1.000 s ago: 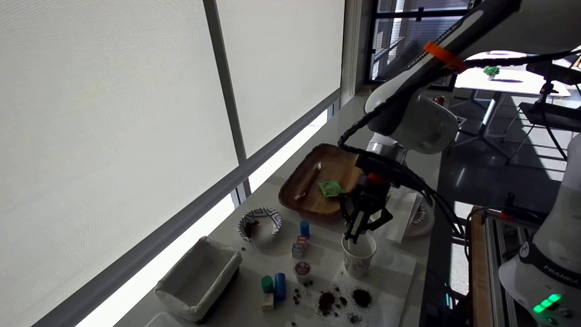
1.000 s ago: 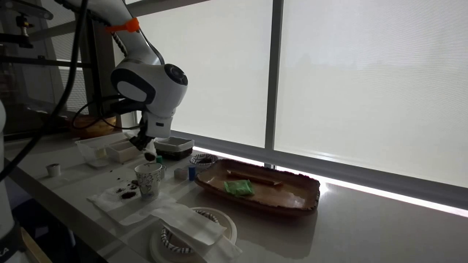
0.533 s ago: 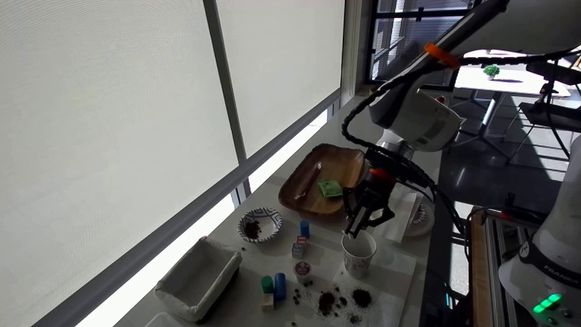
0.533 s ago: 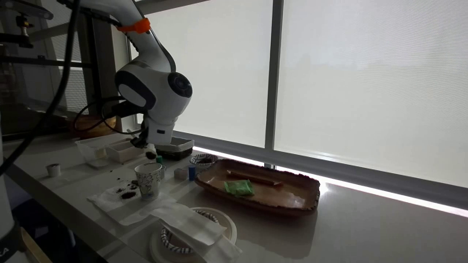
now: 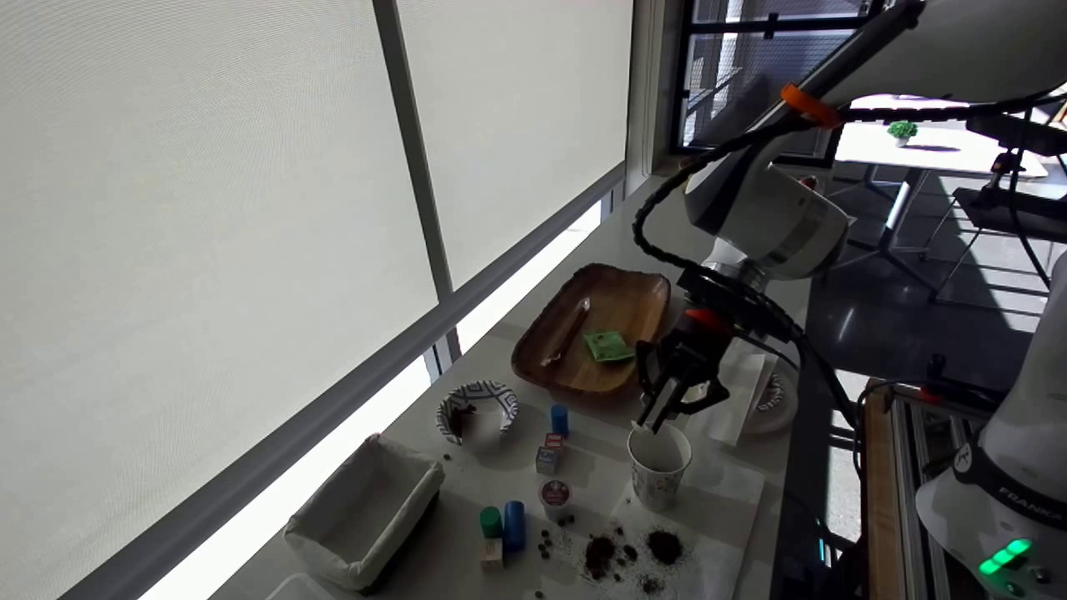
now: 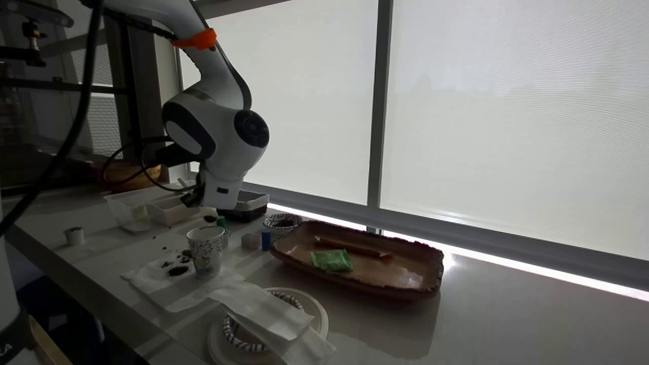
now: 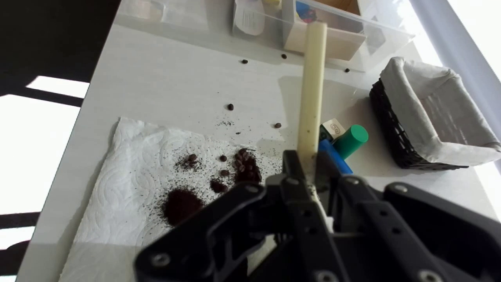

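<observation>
In the wrist view, a pale handle (image 7: 312,90) is gripped by the claw (image 7: 309,162), right of upper centre; dark powder (image 7: 181,206) is seen lower left. In an exterior view, a patterned cup (image 6: 205,255) is shown left of centre.

Window blinds (image 6: 507,126) glow behind a dim, shadowed counter (image 6: 517,319)

Pale window blinds (image 6: 512,116), dark floor (image 5: 892,333)

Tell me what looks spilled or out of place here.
Dark powder lies in loose heaps on the paper towel, with dark beans scattered over the counter beyond. These sit outside any container, so they look spilled.
</observation>
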You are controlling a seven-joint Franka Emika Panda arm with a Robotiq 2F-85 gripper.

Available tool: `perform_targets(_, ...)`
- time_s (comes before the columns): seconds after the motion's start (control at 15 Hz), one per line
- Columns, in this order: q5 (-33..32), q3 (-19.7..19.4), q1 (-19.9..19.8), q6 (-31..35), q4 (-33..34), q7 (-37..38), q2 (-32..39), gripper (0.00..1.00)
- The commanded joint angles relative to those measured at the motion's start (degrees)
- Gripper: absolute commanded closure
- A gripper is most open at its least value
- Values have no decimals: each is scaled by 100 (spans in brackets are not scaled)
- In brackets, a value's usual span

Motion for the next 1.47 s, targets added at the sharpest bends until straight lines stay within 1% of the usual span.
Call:
perform_targets(0.0, -13, 62, -41, 15, 6, 8, 12, 85)
perform_targets(0.13, -13, 78, -35, 18, 6, 9, 22, 85)
perform_targets(0.2, 47, 10, -75, -170, 6, 27, 20, 96)
perform_targets(0.6, 26, -296, -346, -848, 9, 88, 118, 96)
perform_targets(0.8, -39, -343, -416, -1088, 15, 154, 172, 96)
perform_targets(1.2, -76, -430, -507, -1936, 16, 300, 289, 96)
perform_targets(1.4, -69, -444, -540, -2131, 16, 369, 336, 96)
